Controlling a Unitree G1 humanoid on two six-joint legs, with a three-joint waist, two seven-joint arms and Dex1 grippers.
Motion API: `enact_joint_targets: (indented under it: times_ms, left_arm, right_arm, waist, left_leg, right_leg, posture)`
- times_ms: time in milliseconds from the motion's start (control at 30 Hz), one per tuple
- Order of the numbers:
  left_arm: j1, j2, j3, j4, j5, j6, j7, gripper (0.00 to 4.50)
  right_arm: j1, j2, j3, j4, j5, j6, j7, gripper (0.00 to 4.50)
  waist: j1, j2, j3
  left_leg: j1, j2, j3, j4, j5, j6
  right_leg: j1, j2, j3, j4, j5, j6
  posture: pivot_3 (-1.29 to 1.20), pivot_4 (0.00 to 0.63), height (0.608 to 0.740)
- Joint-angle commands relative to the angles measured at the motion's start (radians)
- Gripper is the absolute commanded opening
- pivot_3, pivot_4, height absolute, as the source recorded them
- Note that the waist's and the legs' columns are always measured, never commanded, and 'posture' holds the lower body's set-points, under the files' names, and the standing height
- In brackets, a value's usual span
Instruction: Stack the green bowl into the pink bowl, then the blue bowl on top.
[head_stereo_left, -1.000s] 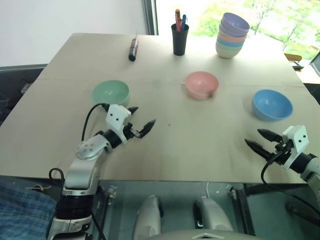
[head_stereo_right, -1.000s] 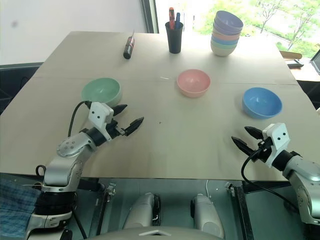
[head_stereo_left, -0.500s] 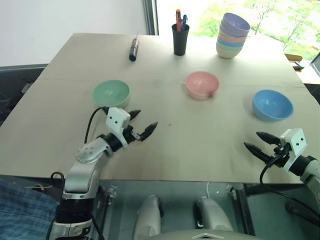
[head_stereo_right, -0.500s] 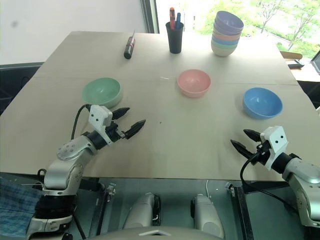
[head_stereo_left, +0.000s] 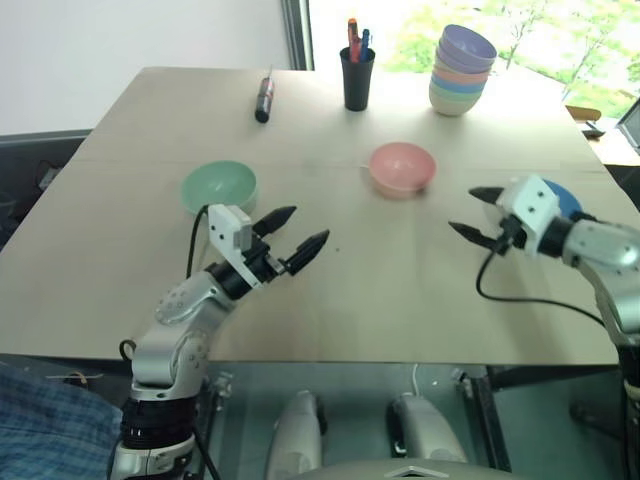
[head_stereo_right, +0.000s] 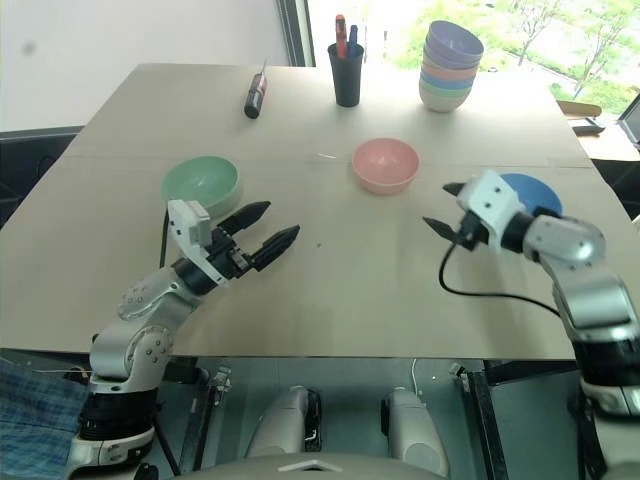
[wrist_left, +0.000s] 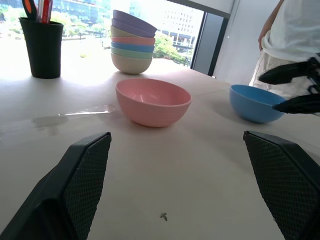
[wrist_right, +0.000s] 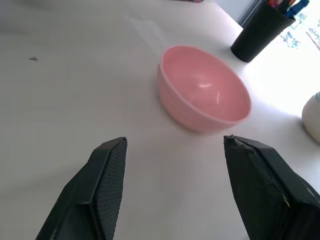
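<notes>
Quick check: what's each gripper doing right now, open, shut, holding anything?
Left gripper: open, empty, above the wooden table.
Right gripper: open, empty, in front of the sky-blue plastic bowl.

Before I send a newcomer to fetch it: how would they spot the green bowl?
On the pale wooden table, look to the robot's left side. There sits a small round mint-green plastic bowl, alone; the pastel bowl pile stands far off by the window.

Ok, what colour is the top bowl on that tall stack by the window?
Pale purple: the top bowl of the stack shows best in the right eye view.
</notes>
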Motion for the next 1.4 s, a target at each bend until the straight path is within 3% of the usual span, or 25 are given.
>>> enact_joint_targets:
  times_ms: [33,333,900,967,1033,1067,1100,1200,1400]
  left_arm:
    - [0.020,-0.003,0.018,-0.061,-0.031,-0.023,-0.008,4.50]
    - [0.120,-0.032,0.043,-0.130,-0.045,-0.045,0.038,4.50]
    - [0.213,-0.037,0.044,-0.208,-0.015,-0.080,0.111,4.50]
    - [0.215,-0.036,0.044,-0.209,-0.014,-0.082,0.114,4.50]
    - [0.216,-0.034,0.044,-0.207,-0.012,-0.085,0.115,4.50]
    - [0.217,-0.033,0.045,-0.207,-0.012,-0.086,0.115,4.50]
    - [0.217,-0.032,0.044,-0.207,-0.012,-0.087,0.116,4.50]
    - [0.219,-0.032,0.035,-0.202,-0.006,-0.092,0.115,4.50]
    - [0.207,-0.032,0.019,-0.190,0.000,-0.095,0.105,4.50]
  right_arm:
    - [-0.094,0.017,0.086,0.081,-0.079,-0.078,0.042,3.24]
    - [-0.358,0.140,0.270,0.428,-0.279,-0.252,0.063,3.24]
    - [-0.672,0.343,0.354,1.106,-0.490,-0.377,-0.042,3.24]
    - [-0.691,0.354,0.361,1.148,-0.508,-0.395,-0.055,2.74]
    - [-0.704,0.362,0.360,1.175,-0.517,-0.410,-0.062,1.84]
    - [-0.707,0.365,0.358,1.184,-0.520,-0.416,-0.063,1.65]
    - [-0.710,0.367,0.357,1.190,-0.523,-0.422,-0.060,1.12]
    - [-0.709,0.364,0.351,1.190,-0.527,-0.436,-0.049,0.22]
    - [-0.693,0.332,0.344,1.141,-0.528,-0.455,-0.022,0.08]
  waist:
    - [0.001,0.000,0.000]
    - [-0.003,0.000,0.000]
    - [-0.003,0.000,0.000]
    - [-0.003,0.001,0.000]
    - [-0.004,0.001,0.000]
    - [-0.004,0.001,0.000]
    - [-0.003,0.001,0.000]
    - [-0.003,0.001,0.001]
    - [-0.003,0.001,0.001]
  left_leg:
    - [0.000,0.000,-0.001,0.000,0.000,0.000]
    - [-0.001,0.001,0.001,0.000,0.000,0.000]
    - [-0.001,0.001,0.003,-0.001,0.000,-0.001]
    - [-0.001,0.001,0.003,-0.002,0.000,-0.001]
    - [-0.001,0.001,0.003,-0.002,0.000,0.000]
    - [-0.001,0.001,0.003,-0.002,0.000,0.000]
    - [-0.001,0.001,0.003,-0.002,0.000,0.000]
    - [-0.001,0.001,0.003,-0.002,0.000,-0.001]
    - [-0.001,0.001,0.003,-0.002,0.000,-0.001]
  right_leg:
    - [0.000,0.000,-0.001,0.000,0.000,0.000]
    - [-0.002,0.000,0.000,0.000,0.000,0.000]
    - [-0.003,-0.001,0.001,0.000,0.000,-0.001]
    - [-0.003,-0.001,0.001,0.000,0.000,-0.001]
    - [-0.003,-0.001,0.001,0.000,0.000,-0.001]
    - [-0.003,-0.001,0.001,0.000,0.000,-0.001]
    - [-0.003,-0.001,0.001,0.000,0.000,-0.001]
    - [-0.003,-0.001,0.001,0.000,0.000,-0.001]
    - [-0.003,-0.001,0.001,0.000,0.000,-0.001]
  posture:
    - [0.00,0.150,0.740]
    - [0.00,0.150,0.740]
    - [0.00,0.150,0.740]
    - [0.00,0.150,0.740]
    - [0.00,0.150,0.740]
    - [0.00,0.150,0.740]
    - [0.00,0.150,0.740]
    - [0.00,0.150,0.740]
    - [0.00,0.150,0.740]
